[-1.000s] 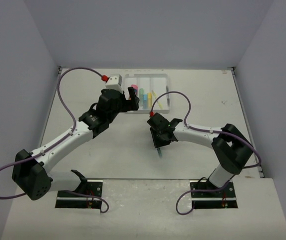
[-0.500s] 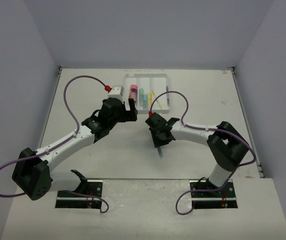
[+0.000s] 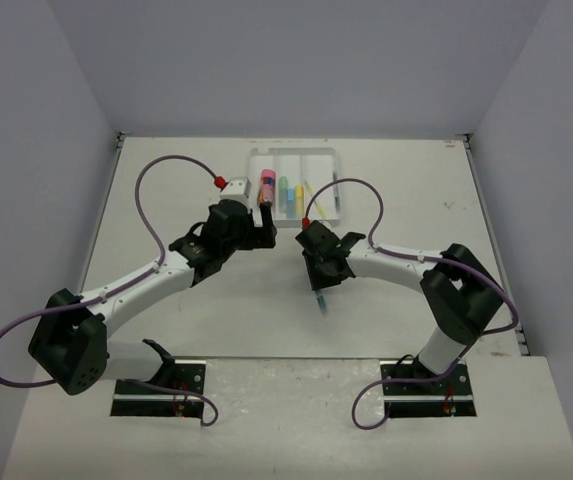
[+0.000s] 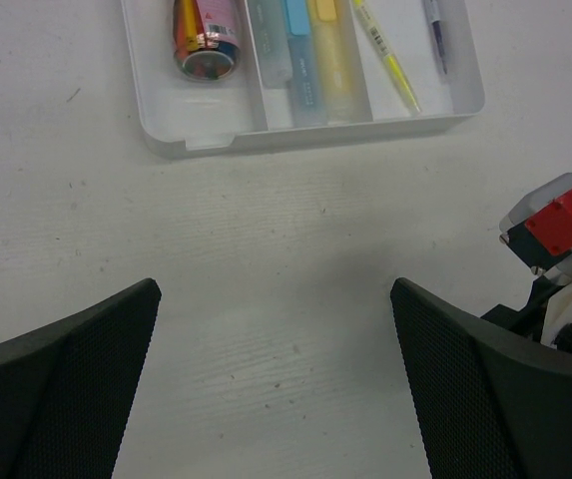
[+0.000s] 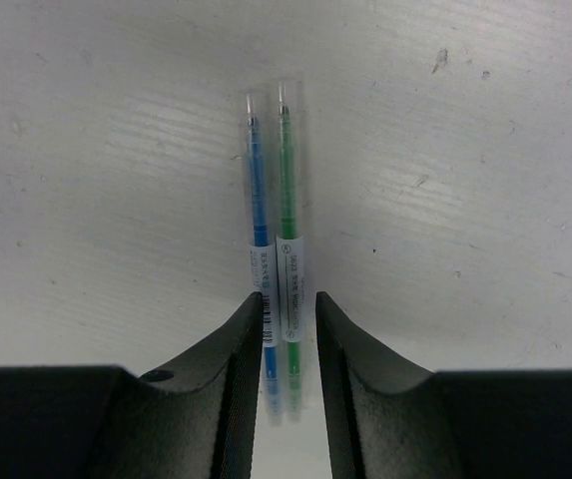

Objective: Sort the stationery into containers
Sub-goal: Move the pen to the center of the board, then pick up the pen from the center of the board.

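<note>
Multicoloured can [image 4: 206,35] lies in tray's [image 4: 305,135] left compartment.

3-slot tray [image 4: 305,135] holds multicoloured can [image 4: 206,40], markers [image 4: 303,60], thin pens [image 4: 390,62]; 2 clear pens [image 5: 287,210] lie parallel outside.

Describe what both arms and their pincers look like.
The left arm and right arm have white links with bulky black joints. A purple cable loops along each, ending in a red connector at the wrist. The left pincer and right pincer are black; the left's pads show fine mesh texture, the right's look smooth.
</note>
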